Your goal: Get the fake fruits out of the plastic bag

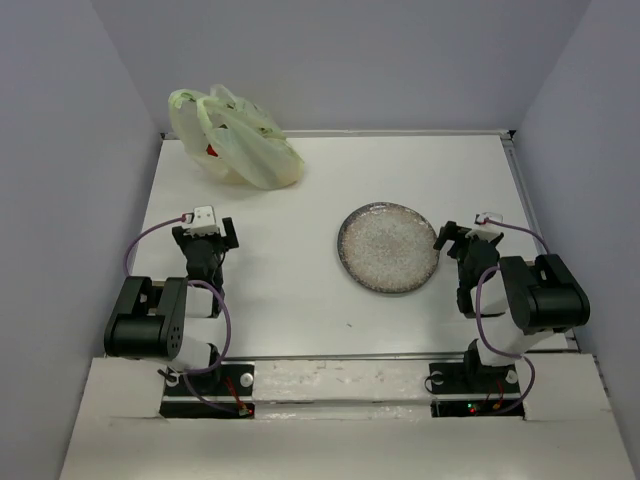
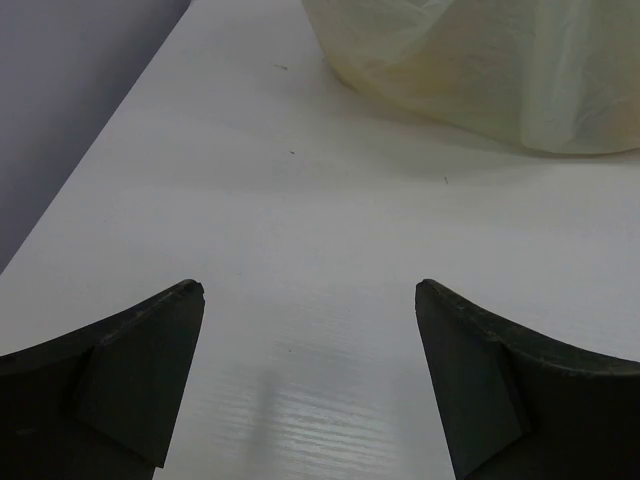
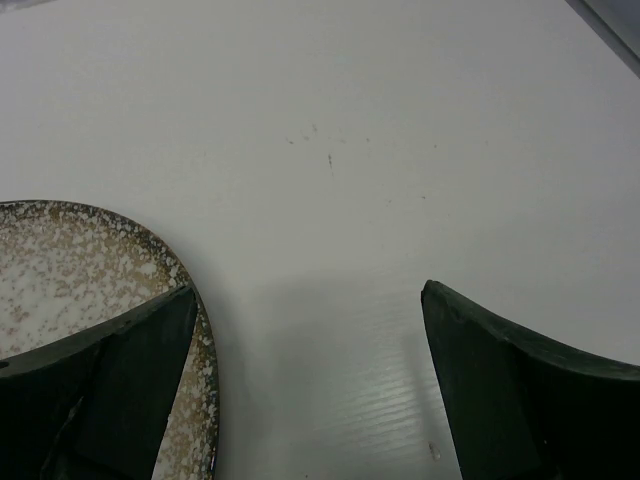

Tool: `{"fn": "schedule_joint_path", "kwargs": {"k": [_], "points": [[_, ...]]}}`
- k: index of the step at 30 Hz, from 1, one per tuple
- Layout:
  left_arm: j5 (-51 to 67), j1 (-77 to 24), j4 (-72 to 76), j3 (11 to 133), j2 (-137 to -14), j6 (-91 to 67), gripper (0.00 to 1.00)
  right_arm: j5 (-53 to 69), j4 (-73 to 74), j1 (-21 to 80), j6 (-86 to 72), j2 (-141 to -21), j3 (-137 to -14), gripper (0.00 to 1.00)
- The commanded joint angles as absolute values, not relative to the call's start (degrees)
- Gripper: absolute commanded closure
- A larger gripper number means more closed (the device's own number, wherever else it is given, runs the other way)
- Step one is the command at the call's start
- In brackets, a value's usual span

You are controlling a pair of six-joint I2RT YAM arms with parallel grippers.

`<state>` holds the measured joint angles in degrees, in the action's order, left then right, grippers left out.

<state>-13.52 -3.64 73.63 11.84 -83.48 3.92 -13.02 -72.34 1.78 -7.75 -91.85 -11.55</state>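
- The plastic bag [image 1: 235,140] sits at the far left corner of the bench [image 1: 300,300], bunched up and leaning against the back wall, its handles raised at the top.
- The bag is pale yellow-green and see-through. The fake fruits [image 1: 210,151] are inside it, and from above only a small red patch shows through the film on its left side. Their number and shapes cannot be made out.
- The left claw [image 1: 205,236] is near the left edge of the bench, on the near side of the bag and well apart from it. It is released, its fingers spread wide with nothing between them.
- In the left wrist view the left claw [image 2: 310,290] shows bare bench [image 2: 300,200] between its two dark fingers. The plastic bag [image 2: 500,70] fills the upper right of that view, with a faint yellowish tint inside.
- A round speckled grey plate [image 1: 388,248] lies flat right of the bench's middle, with nothing on it.
- The right claw [image 1: 466,240] is just beside the plate's right rim, toward the right edge of the bench. It is also released and grasps nothing.
- In the right wrist view the right claw [image 3: 308,290] is spread over white bench [image 3: 400,100]. Its left finger overlaps the edge of the plate [image 3: 60,270], and whether it touches the plate cannot be told.
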Motion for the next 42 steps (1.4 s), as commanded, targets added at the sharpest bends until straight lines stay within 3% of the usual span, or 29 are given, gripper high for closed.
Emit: {"fn": "schedule_joint_path", "kwargs": {"k": [1,7,9,10,11,12,13,16,17,19,26,30,35,42], "points": [[-13.97,-3.52,87.72,13.01,-82.62,3.6,0.01,-13.18,-76.29,1.32,-7.56,-91.14,-12.22,0.0],[-9.26,-3.52,86.93,13.09,-81.48,6.49,0.01,-9.24,-55.59,1.32,-6.5,-78.25,-18.0,0.0],[5.31,-3.52,74.95,16.94,-71.24,11.56,0.01,-7.83,-47.57,1.32,-9.57,-70.86,-22.31,0.0],[12.67,-3.52,57.57,23.66,-64.06,13.43,0.01,-4.78,-45.37,1.32,-10.28,-68.66,-25.37,0.0],[13.35,-3.52,50.78,27.3,-61.2,14.32,0.01,-2.83,-43.7,1.32,-11.07,-66.55,-26.97,0.0],[11.53,-3.43,39.58,30.73,-58.82,14.59,0.01,-0.64,-41.07,1.32,-10.64,-63.58,-28.55,0.0],[2.2,-3.51,36.07,34.15,-56.8,13.89,0.01,6.26,-39.91,1.32,-9.76,-62.5,-30.13,0.0],[-15.07,-3.52,30.16,45.06,-54.31,14.84,0.01,12.29,-31.67,1.32,-7.82,-61.17,-38.91,0.24],[-21.9,-3.52,27.8,51.0,-56.23,18.07,0.01,14.74,-25.99,1.32,-7.04,-61.87,-41.63,0.34],[-22.77,-3.34,20.54,58.58,-59.83,20.47,0.01,19.13,-20.42,1.32,-5.37,-63.97,-49.54,0.37],[-0.65,5.51,-12.01,102.39,-86.01,15.83,0.01,22.93,-12.13,1.85,-3.34,-66.8,-60.81,0.29],[9.91,10.36,-25.73,119.31,-101.3,15.64,0.01,23.55,-12.13,1.85,-3.95,-66.1,-61.7,0.27],[16.25,11.34,-26.9,117.52,-104.15,25.56,0.01,24.43,-12.13,2.37,-4.92,-65.92,-60.82,0.27],[12.4,11.69,-19.7,113.1,-108.97,24.81,0.01,24.08,-11.87,2.37,-5.45,-65.65,-60.82,0.24]]}}
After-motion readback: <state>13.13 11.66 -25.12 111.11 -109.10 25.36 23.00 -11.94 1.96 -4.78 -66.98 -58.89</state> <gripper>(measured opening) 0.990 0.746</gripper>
